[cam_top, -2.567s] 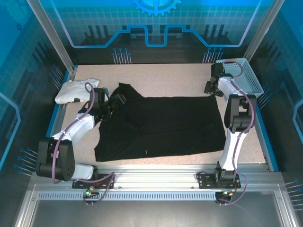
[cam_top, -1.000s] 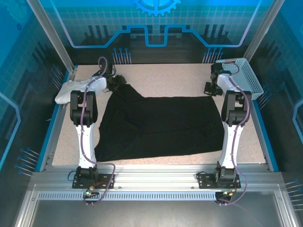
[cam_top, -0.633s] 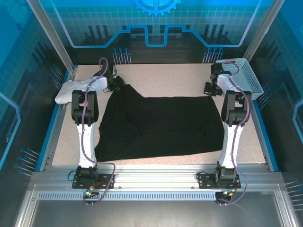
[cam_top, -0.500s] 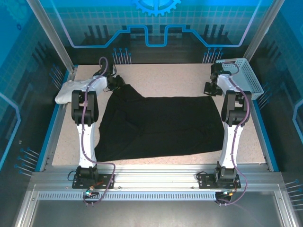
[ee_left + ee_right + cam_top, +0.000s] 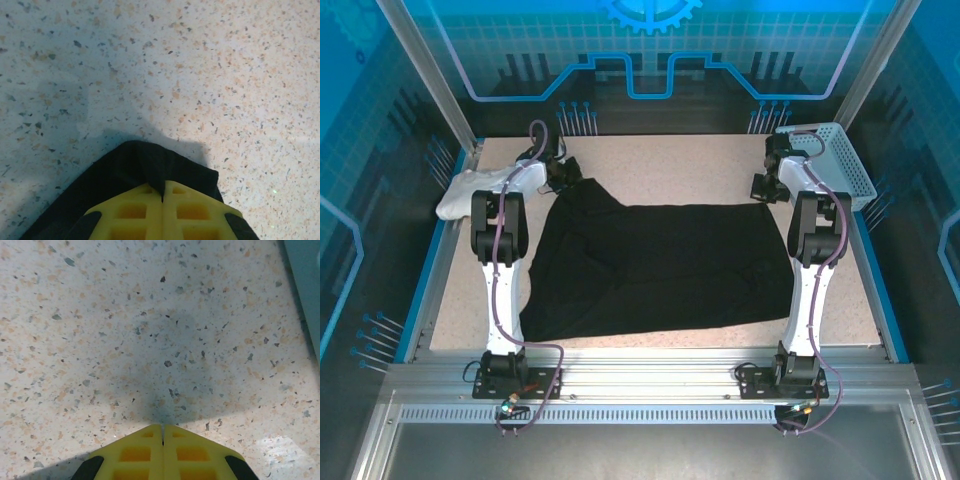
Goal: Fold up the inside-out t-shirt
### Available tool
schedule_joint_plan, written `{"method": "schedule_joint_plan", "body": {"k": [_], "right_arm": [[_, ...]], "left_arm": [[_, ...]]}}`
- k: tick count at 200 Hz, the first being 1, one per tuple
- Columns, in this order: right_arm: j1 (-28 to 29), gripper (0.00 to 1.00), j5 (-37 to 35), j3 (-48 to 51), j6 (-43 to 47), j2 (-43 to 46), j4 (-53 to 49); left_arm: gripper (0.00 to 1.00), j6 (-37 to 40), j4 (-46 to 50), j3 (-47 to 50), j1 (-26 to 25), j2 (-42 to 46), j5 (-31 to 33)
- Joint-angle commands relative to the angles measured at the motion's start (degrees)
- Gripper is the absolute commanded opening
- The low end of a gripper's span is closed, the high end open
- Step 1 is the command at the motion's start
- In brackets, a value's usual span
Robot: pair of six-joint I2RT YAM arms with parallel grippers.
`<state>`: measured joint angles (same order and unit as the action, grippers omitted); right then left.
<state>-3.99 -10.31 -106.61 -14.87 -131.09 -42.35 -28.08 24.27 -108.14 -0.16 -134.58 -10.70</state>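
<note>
Now | L fingers (image 5: 156,189) just closed, clamped on inside-out t-shirt (image 5: 660,265) far corner | R fingers (image 5: 157,430) together, hold unclear | lift next, prob.

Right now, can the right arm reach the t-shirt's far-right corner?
Yes. The right gripper is already at that corner of the t-shirt. Its jaws are together, but whether they hold the cloth is unclear.

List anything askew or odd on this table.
The t-shirt lies skewed: its far-left corner is drawn into a peak where the left gripper is shut on it, so its left edge runs slanted. A white garment sits crumpled at far left. Nothing looks spilled or damaged.
</note>
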Motion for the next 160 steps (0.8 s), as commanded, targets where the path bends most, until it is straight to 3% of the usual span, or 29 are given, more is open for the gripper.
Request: {"method": "schedule_joint_plan", "body": {"k": [1, 77, 119, 160], "right_arm": [[-1.57, 0.00, 1.80, 3.21, 2.24, 6.47, 2.77], [-3.50, 0.00, 5.61, 24.15, 2.68, 27.39, 9.42], [-3.62, 0.00, 2.47, 32.93, 1.66, 37.23, 9.75], [-4.95, 0.00, 0.37, 38.40, 0.66, 41.83, 8.37]], "left_arm": [[0.00, 0.23, -0.65, 3.99, 0.42, 8.41, -2.51], [0.00, -8.86, -8.48, 31.34, 2.45, 34.81, -9.69], [0.00, -8.29, -1.19, 39.87, 3.73, 48.89, -10.10], [0.00, -6.21, 6.93, 43.47, 6.12, 57.91, -15.19]]}}
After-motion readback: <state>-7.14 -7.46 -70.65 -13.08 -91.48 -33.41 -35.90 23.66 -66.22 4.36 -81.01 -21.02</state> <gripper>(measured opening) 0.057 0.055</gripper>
